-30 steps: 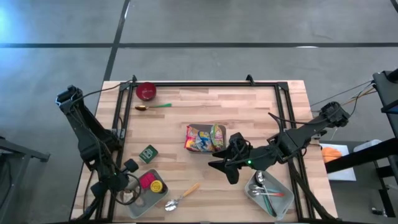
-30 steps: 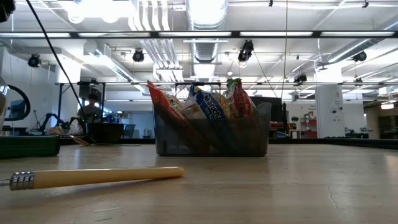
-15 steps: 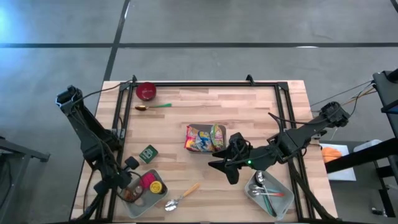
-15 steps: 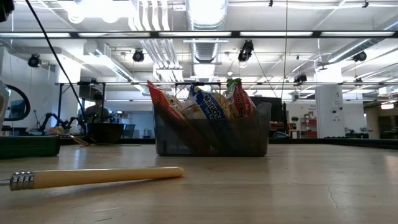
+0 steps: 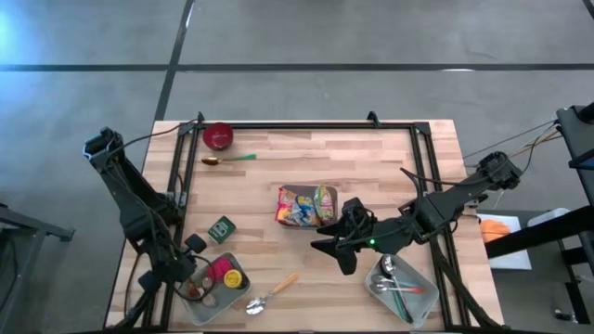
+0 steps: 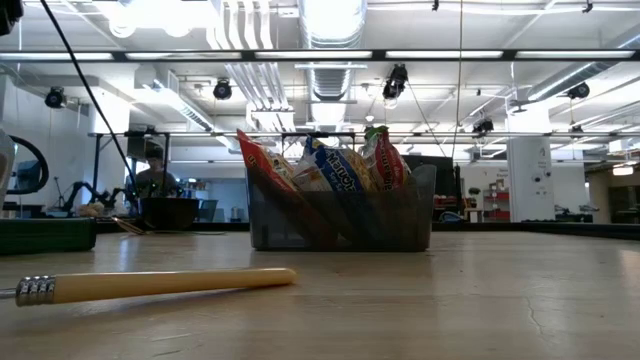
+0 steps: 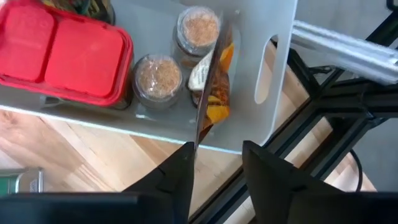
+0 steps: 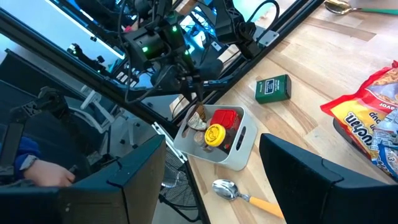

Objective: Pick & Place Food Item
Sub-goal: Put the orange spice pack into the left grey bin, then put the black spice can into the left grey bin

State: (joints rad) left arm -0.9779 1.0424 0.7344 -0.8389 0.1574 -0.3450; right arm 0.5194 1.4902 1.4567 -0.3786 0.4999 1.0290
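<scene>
The left pincer (image 7: 214, 171) hangs over the grey bin (image 5: 215, 299) at the table's (image 5: 371, 167) front left corner, fingers slightly parted around the upper edge of an orange-brown snack packet (image 7: 213, 93); whether they still grip it I cannot tell. The packet stands on edge in the bin beside two jars (image 7: 157, 74) and a red box (image 7: 62, 53). A green tin (image 5: 221, 229) lies just behind the bin. Mid-table sits the snack basket (image 5: 304, 205). Beside it the right pincer (image 5: 336, 249) hovers open, empty, near the cutlery tray (image 5: 401, 288) at the front right corner.
</scene>
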